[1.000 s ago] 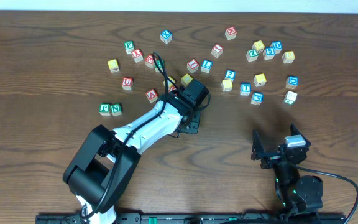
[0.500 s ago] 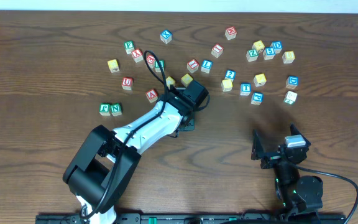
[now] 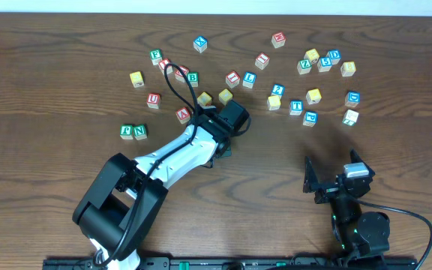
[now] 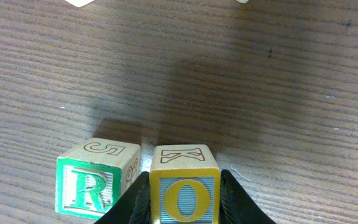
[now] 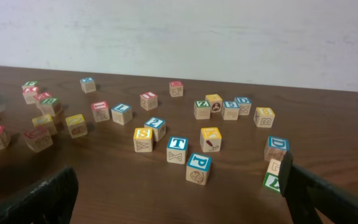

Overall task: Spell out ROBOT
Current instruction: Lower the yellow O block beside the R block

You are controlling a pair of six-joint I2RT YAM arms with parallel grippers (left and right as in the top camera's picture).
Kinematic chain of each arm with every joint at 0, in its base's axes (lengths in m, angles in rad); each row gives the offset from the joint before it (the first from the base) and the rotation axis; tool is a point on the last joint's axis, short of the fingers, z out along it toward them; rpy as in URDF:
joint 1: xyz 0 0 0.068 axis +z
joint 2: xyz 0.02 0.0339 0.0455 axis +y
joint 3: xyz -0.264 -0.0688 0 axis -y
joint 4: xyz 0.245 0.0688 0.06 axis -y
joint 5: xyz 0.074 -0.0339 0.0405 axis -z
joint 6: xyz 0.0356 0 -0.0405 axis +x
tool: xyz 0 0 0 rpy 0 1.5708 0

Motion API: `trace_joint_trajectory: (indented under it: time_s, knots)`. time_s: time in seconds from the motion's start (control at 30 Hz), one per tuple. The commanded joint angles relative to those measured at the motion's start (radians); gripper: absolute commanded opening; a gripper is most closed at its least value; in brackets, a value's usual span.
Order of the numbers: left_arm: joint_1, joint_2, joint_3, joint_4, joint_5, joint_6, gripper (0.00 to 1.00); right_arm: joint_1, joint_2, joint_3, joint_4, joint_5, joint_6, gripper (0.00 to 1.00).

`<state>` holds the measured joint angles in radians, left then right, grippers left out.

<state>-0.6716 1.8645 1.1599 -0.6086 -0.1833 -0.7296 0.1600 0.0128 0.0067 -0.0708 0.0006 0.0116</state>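
Gripping yellow O cube (image 4: 185, 190): left tool (image 4: 185, 202), jaws closed on its sides; green R cube (image 4: 89, 186) just beside it, on the surface (image 4: 241, 81); right tool (image 5: 179, 196) spread wide, holding nothing.

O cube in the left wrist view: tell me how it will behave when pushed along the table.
Probably rigid: the O cube looks like solid wood with square edges, so the left gripper should not deform it. Unlikely to roll; it sits flat on the table, so it should slide. Pushed sideways, it would likely shove the neighbouring R cube.
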Motion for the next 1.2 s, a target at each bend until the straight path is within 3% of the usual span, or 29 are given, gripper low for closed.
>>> trace_joint_trajectory:
  time_s: [0.0,0.13,0.63,1.17]
  knots:
    - [-0.002,0.016,-0.037,-0.014,0.065,0.002,0.08,-0.009,-0.002,-0.001,-0.005,0.008,0.010,0.99]
    - [-0.002,0.016,-0.037,-0.023,0.128,0.029,0.07,-0.009,-0.002,-0.002,-0.005,0.008,0.010,0.99]
    - [-0.002,0.016,-0.037,-0.056,0.150,0.158,0.07,-0.009,-0.002,-0.002,-0.005,0.008,0.010,0.99]
    - [0.013,0.016,-0.098,0.069,0.149,0.175,0.08,-0.009,-0.002,-0.001,-0.005,0.008,0.010,0.99]
